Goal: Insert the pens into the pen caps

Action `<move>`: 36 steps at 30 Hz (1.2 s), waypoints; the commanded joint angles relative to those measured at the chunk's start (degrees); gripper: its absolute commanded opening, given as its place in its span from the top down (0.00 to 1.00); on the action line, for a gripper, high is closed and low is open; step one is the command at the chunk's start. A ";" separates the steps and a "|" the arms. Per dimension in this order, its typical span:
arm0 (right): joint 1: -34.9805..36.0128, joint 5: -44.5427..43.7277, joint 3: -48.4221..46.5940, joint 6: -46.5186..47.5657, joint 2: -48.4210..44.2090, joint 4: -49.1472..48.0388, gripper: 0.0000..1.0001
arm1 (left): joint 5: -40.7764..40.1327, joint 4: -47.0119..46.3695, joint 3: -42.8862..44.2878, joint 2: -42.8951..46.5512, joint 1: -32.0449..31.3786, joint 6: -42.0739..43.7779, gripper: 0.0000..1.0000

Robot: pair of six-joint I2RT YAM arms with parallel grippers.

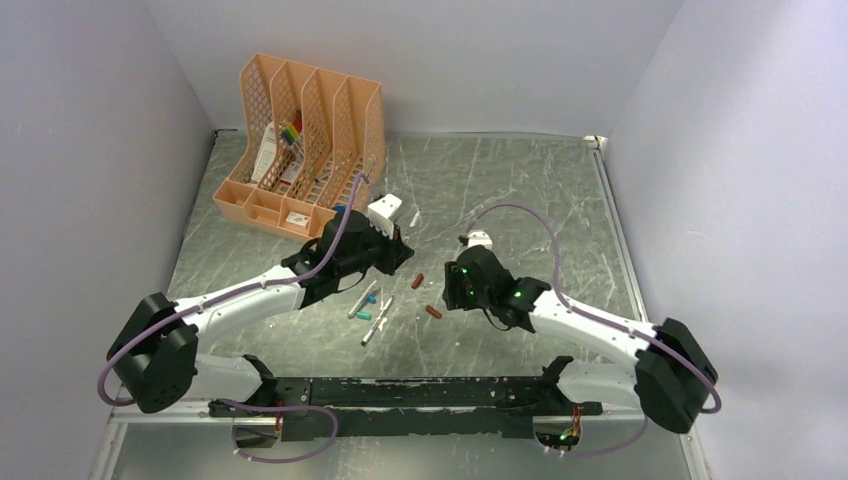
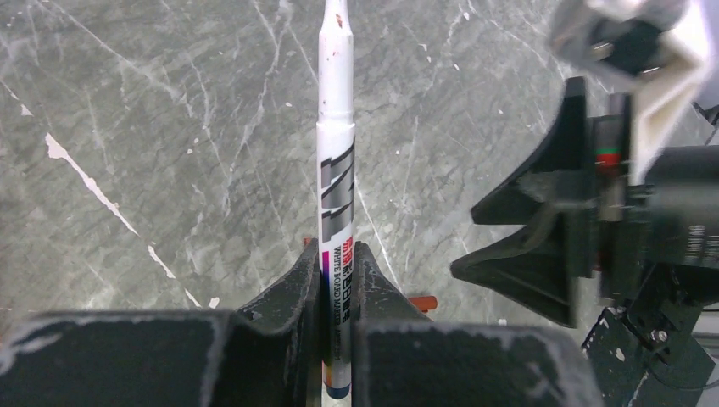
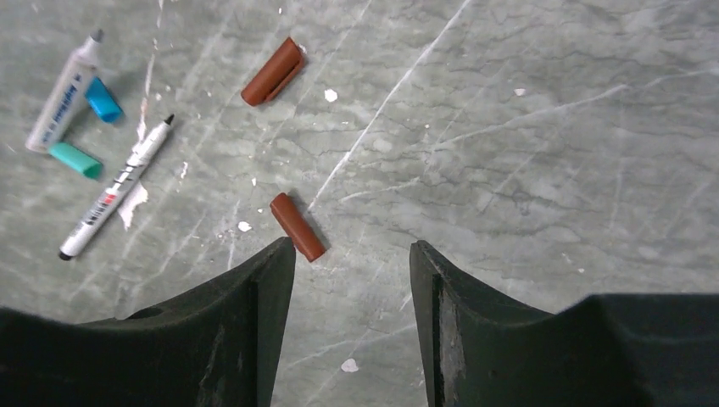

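L gripper (image 2: 337, 254): jaws clamped tight on held pen (image 2: 336, 153), pinching its lower barrel. The rest sticks out fwd past the fingers.
Held pen: white barrel w/ grey stripes and "WHITE BOARD MARKER" print. Uncapped, and I see a reddish smudge near the bare tip.
R gripper (image 3: 352, 250): jaws stand apart w/ nothing between them. It's holding nothing and hovers over the table (image 3: 551, 127).
Near brown cap (image 3: 297, 226): flat on the table just ahead of R gripper. It's beside the tip of the finger on the left of the R wrist view, not gripped.
Far brown cap (image 3: 273, 71): flat on the table further out, apart from the near one.
Thick pen (image 3: 61, 93): on the table at left of R wrist view, grey tip bare.
Slim pen (image 3: 117, 188): on the table beside the thick one, black tip bare.
Blue cap (image 3: 103, 99): just beside the thick pen. I can't tell if they touch.
Teal cap (image 3: 75, 159): on the table between the two loose pens.
Arms: in the top view I see both grippers near mid-table, facing each other w/ a gap.
Organiser (image 1: 300, 140): orange, back-left, coloured markers inside.
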State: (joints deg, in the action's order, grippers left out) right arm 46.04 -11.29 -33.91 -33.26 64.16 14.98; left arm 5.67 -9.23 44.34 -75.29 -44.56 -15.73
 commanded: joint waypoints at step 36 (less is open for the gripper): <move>11.01 -8.07 -7.10 1.83 21.71 -2.55 1.00 | 3.55 0.15 -2.20 5.53 0.52 -0.46 0.93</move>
State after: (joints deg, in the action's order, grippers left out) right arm 56.71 -16.60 -41.10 -29.45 86.91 10.98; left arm 8.73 -8.25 42.24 -70.02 -44.38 -14.06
